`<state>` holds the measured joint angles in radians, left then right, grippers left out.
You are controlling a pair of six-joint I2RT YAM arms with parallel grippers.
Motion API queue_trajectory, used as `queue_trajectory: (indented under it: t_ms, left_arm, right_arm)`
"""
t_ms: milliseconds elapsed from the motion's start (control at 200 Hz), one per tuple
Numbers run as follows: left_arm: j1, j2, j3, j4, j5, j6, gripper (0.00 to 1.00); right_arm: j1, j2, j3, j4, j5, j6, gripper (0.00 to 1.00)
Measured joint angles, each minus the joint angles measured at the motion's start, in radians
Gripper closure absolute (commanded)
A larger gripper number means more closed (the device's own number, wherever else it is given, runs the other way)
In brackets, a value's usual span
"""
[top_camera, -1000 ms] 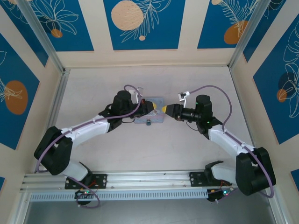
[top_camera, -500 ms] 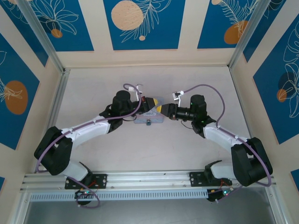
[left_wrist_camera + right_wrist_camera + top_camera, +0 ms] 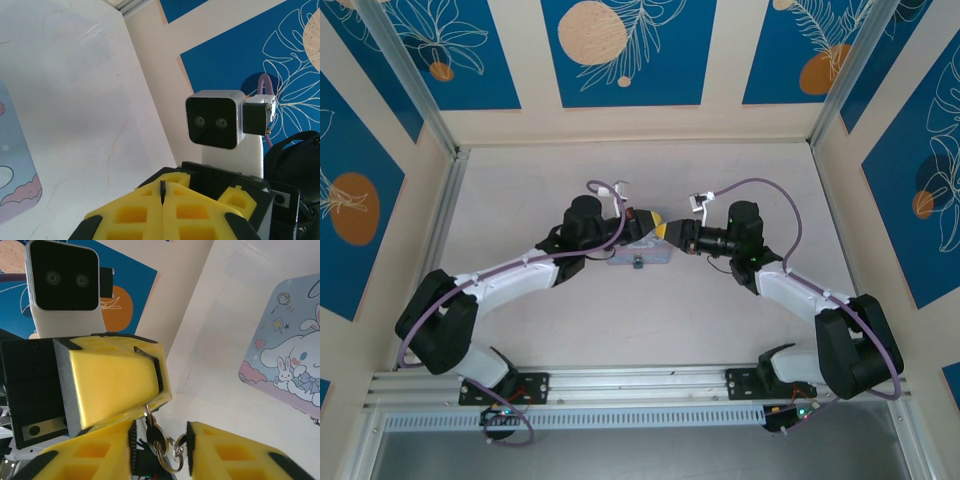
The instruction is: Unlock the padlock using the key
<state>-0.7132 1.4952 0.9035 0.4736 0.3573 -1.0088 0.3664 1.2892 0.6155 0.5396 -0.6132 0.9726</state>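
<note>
My left gripper (image 3: 657, 228) hangs over the table's middle, shut on the key. In the left wrist view the key (image 3: 162, 189) is a dark sliver pinched between the yellow fingertips of that gripper (image 3: 162, 194). From the right wrist I see the key's silvery head (image 3: 159, 434) and two linked rings (image 3: 172, 456) hanging below the left gripper's fingers (image 3: 115, 382). My right gripper (image 3: 160, 450) faces it tip to tip (image 3: 673, 234). Its jaws stand apart on either side of the head and rings. A tiny dark blue padlock (image 3: 636, 262) sits at the near edge of the tin.
A pale blue cartoon-printed tin (image 3: 645, 256) lies flat under both grippers and also shows in the left wrist view (image 3: 15, 165) and the right wrist view (image 3: 292, 347). The white table (image 3: 650, 320) is walled by beige and blue panels (image 3: 620, 60) on three sides.
The right gripper has moved left up to the left gripper, and its jaws have narrowed around the hanging key head. The left gripper stayed shut and shifted only slightly.
</note>
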Motion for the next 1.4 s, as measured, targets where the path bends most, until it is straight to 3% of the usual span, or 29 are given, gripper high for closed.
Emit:
queue_trajectory:
  t_ms: [195,270,385,540,625,945,1220,1400]
  left_arm:
    - [-0.003,0.0,-0.003,0.002,-0.011,-0.003,1.0]
    - [-0.003,0.0,-0.003,0.002,-0.019,-0.003,1.0]
    - [-0.003,0.0,-0.003,0.0,-0.026,-0.007,1.0]
    - [-0.005,-0.004,0.01,-0.092,-0.058,-0.011,0.52]
    - [-0.005,-0.023,0.039,-0.223,-0.1,-0.02,0.41]
    - [0.002,-0.099,0.238,-0.667,-0.149,-0.076,0.38]
    - [0.004,-0.096,0.243,-0.806,-0.142,-0.208,0.41]
    - [0.004,-0.065,0.243,-0.817,-0.133,-0.263,0.43]
  right_arm:
    - [0.0,0.004,0.002,0.003,-0.005,0.003,0.87]
    - [0.0,0.004,0.002,0.007,-0.006,0.002,1.0]
    - [0.0,0.004,0.002,0.003,-0.009,0.003,1.0]
    - [0.007,-0.002,0.006,-0.077,0.008,-0.049,1.0]
    - [0.028,-0.017,0.027,-0.189,0.057,-0.113,1.0]
    - [0.216,-0.069,0.157,-0.512,0.406,-0.407,1.0]
    - [0.38,-0.07,0.169,-0.608,0.767,-0.574,1.0]
    - [0.438,-0.07,0.169,-0.607,0.901,-0.635,1.0]
